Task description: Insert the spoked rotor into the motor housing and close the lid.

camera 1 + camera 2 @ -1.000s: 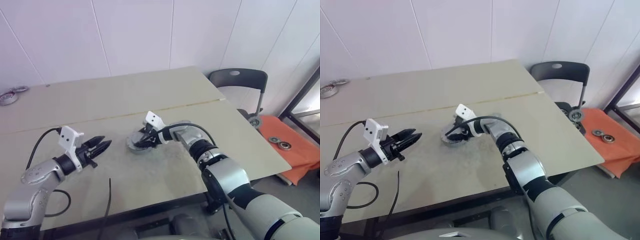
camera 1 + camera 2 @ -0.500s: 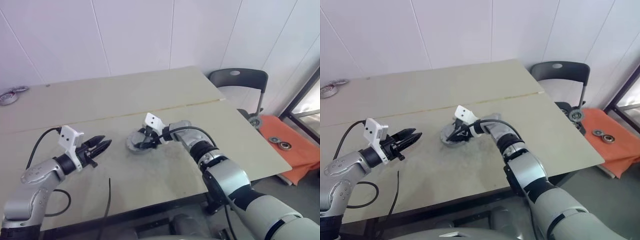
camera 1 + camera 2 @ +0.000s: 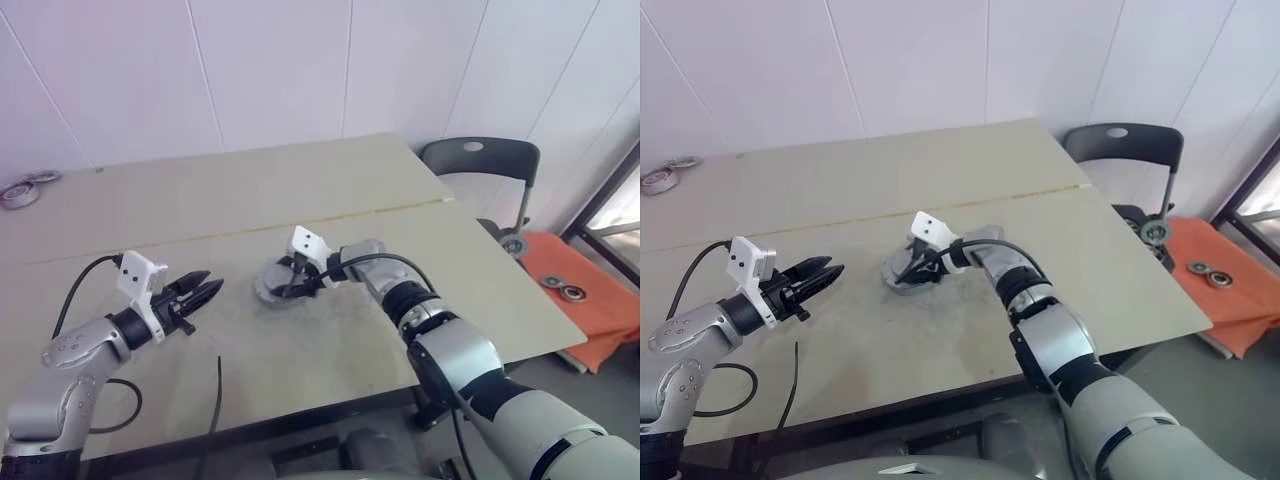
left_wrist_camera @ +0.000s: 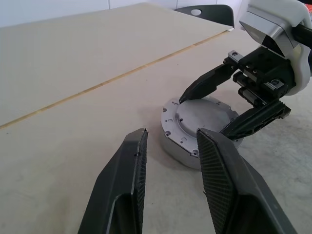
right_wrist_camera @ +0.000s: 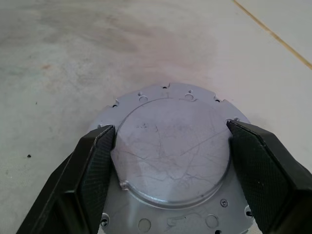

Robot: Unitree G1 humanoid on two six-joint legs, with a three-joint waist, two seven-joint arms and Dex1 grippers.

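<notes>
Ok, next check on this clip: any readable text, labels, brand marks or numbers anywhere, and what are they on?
None readable.
The silvery lid on the motor housing: scratches and screw holes, no lettering.
The right gripper, fingers either side of the lid: plain black, no markings.
The left gripper: plain black, no markings.
The table and the chair: no label visible.

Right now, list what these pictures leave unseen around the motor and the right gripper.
- Spoked rotor: the silvery lid covers the motor housing, so whether it sits inside cannot be told.
- Windings and hub: hidden under that lid.
- Right gripper: its fingers flank the lid's raised disc; contact cannot be judged.
- Small round parts at the table's far corner: too small to identify.
</notes>
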